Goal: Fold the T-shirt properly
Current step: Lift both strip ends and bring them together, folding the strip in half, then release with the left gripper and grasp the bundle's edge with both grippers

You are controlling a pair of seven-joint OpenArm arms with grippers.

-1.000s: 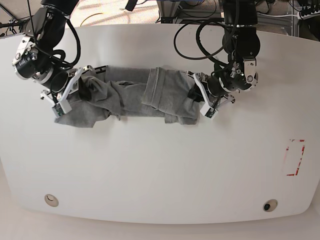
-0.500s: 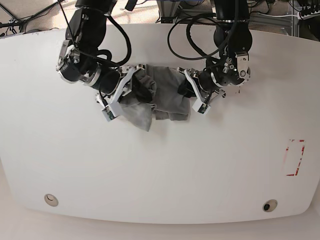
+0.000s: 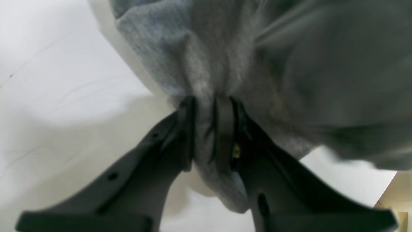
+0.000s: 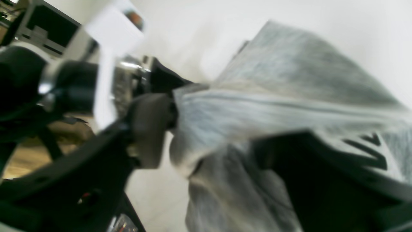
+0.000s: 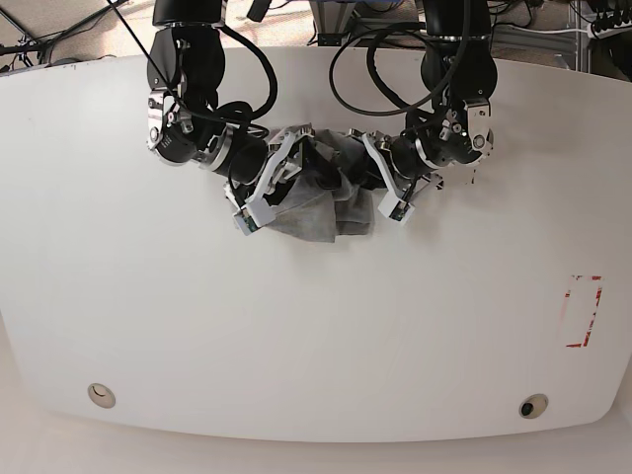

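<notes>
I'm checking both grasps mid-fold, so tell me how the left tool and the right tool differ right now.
Side: the left tool holds the T-shirt at its edge on the base view's right; the right tool is letting go of it on that view's left.
Cloth at the grip: the left tool pinches a thin bunched ridge with plain fabric above; beside the right tool a hem seam and black lettering show.
Shared: both are at the shirt, close together over the white table.
</notes>
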